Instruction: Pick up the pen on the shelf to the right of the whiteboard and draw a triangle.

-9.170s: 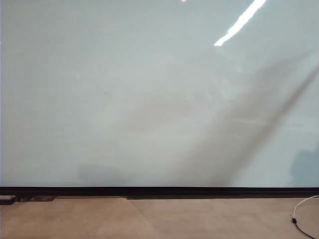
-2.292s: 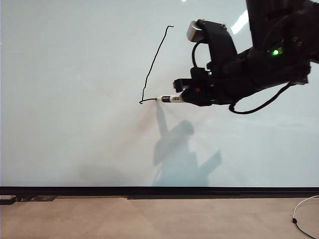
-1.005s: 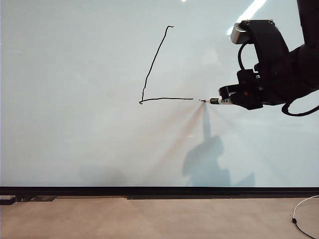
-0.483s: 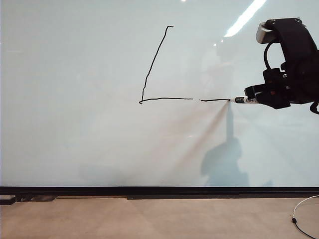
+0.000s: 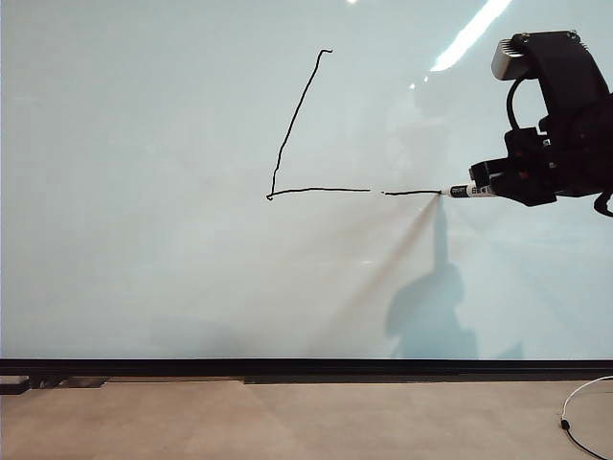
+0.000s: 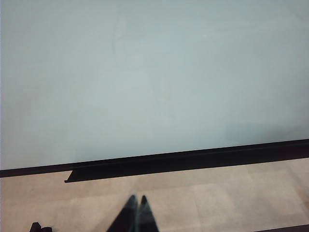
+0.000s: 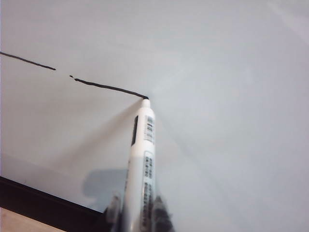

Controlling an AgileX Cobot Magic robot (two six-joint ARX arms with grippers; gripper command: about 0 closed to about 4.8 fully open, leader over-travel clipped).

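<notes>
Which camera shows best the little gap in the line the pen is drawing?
The right wrist view: the gap shows up close, with the pen in the right gripper touching the line's end. The exterior view shows it tiny on the whiteboard. The left wrist view shows only bare board; the left gripper hangs idle.

A robotics lab or office test space. A large glossy whiteboard (image 5: pixel 192 287) with a black bottom edge fills the view, reflecting a ceiling strip light (image 5: pixel 467 38). Below it lie a beige floor (image 5: pixel 287 422) and a loose white cable (image 5: pixel 579 412).
</notes>
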